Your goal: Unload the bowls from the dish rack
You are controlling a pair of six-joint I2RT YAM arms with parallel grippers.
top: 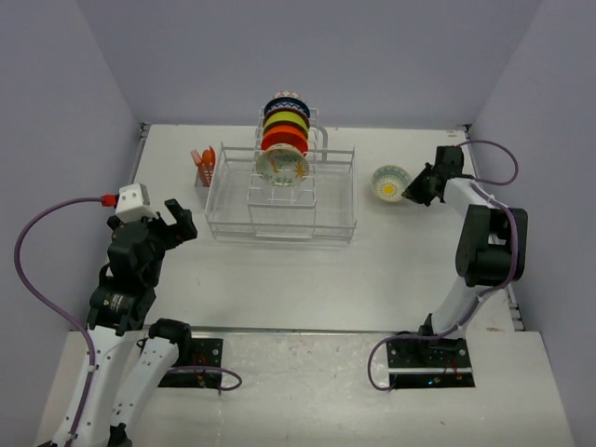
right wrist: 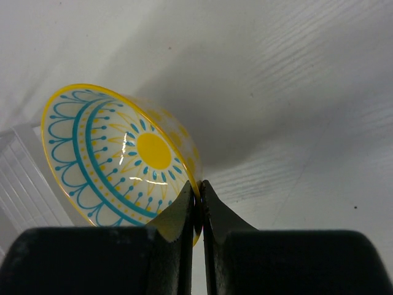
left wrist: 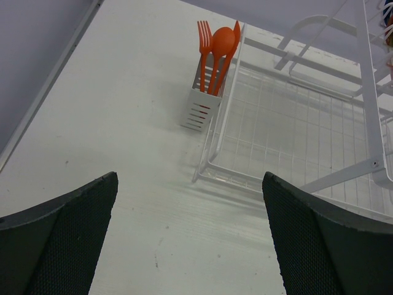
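The white wire dish rack [top: 352, 191] stands at the back middle; its left end shows in the left wrist view [left wrist: 216, 132]. In its upright slots stand a dark blue bowl [top: 287, 104], a yellow-green bowl [top: 285, 120], an orange-red bowl [top: 284, 139] and a cream floral bowl [top: 282, 167]. My right gripper [top: 416, 191] [right wrist: 199, 192] is shut on the rim of another cream bowl with a yellow and teal pattern [top: 388, 182] [right wrist: 116, 160], held tilted over the table to the right of the rack. My left gripper [top: 177, 223] [left wrist: 189, 179] is open and empty, left of the rack.
A small white cup of orange utensils [top: 203, 168] [left wrist: 206, 92] hangs at the rack's left end. Purple walls close the table on the left, back and right. The table's left edge [left wrist: 55, 74] runs close to my left gripper.
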